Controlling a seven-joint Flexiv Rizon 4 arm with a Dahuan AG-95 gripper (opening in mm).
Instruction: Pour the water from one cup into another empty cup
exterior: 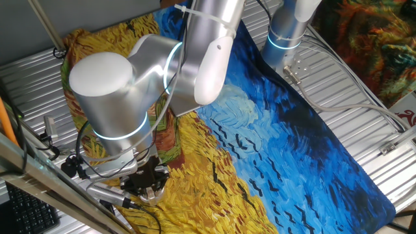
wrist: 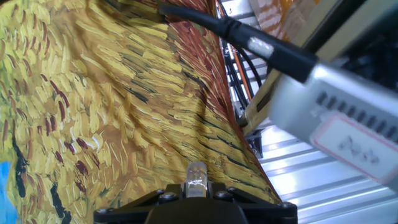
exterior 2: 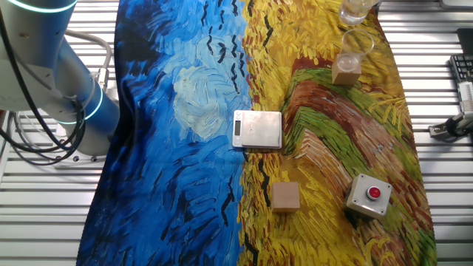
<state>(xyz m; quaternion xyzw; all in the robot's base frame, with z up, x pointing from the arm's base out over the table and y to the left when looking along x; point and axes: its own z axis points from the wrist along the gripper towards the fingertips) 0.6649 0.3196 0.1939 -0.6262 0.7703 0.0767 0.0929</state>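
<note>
In the other fixed view the clear tumbler (exterior 2: 355, 9) stands at the top edge of the painted cloth, cut off by the frame. Just below it is a clear cup (exterior 2: 349, 59), upright on a wooden block. No water can be made out. My gripper (exterior: 148, 190) hangs low over the yellow corner of the cloth in one fixed view, where the arm hides both cups. In the hand view my gripper (wrist: 196, 186) is shut on a narrow strip of clear glass (wrist: 196, 177).
A silver scale (exterior 2: 258, 129) lies mid-cloth, with a wooden block (exterior 2: 285, 196) and a red-button box (exterior 2: 369, 195) nearer the front. A black cable (wrist: 249, 37) and a grey box (wrist: 336, 118) sit past the table edge by the hand. The arm's base (exterior 2: 81, 111) stands left.
</note>
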